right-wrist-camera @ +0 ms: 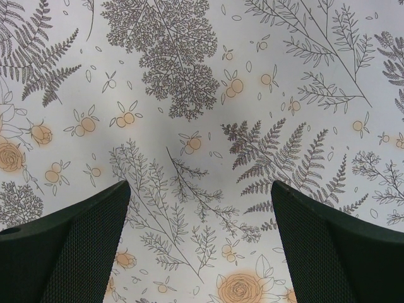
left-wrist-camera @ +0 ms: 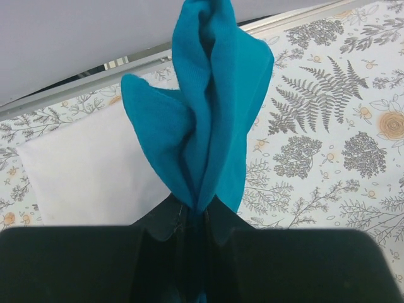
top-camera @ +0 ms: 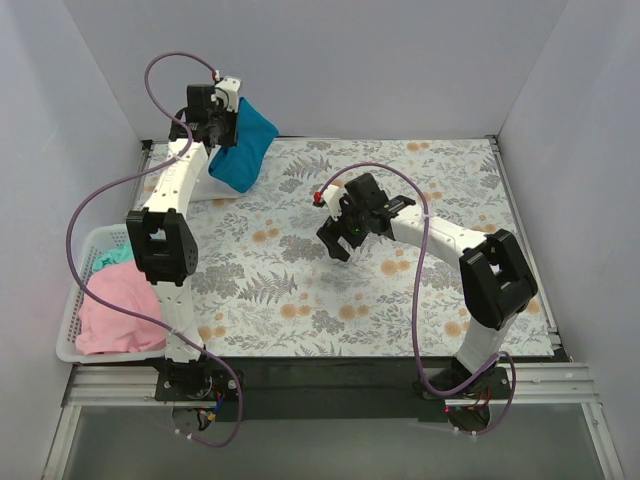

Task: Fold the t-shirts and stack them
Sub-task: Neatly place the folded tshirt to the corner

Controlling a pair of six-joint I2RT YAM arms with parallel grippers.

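Observation:
My left gripper (top-camera: 218, 118) is shut on the teal-blue t-shirt (top-camera: 243, 148), which hangs bunched from it at the far left of the table. In the left wrist view the teal cloth (left-wrist-camera: 208, 107) rises from between the shut fingers (left-wrist-camera: 199, 211). Under and beside it lies a folded white t-shirt (left-wrist-camera: 88, 173), its corner showing in the top view (top-camera: 212, 190). A pink t-shirt (top-camera: 118, 312) and a mint green one (top-camera: 112, 256) lie in the basket. My right gripper (top-camera: 343, 238) is open and empty over the middle of the floral cloth (right-wrist-camera: 201, 208).
A white slatted basket (top-camera: 72, 300) stands on the table's front left corner near my left arm's base. The floral tablecloth (top-camera: 400, 290) covers the table. Grey walls close in the back and both sides.

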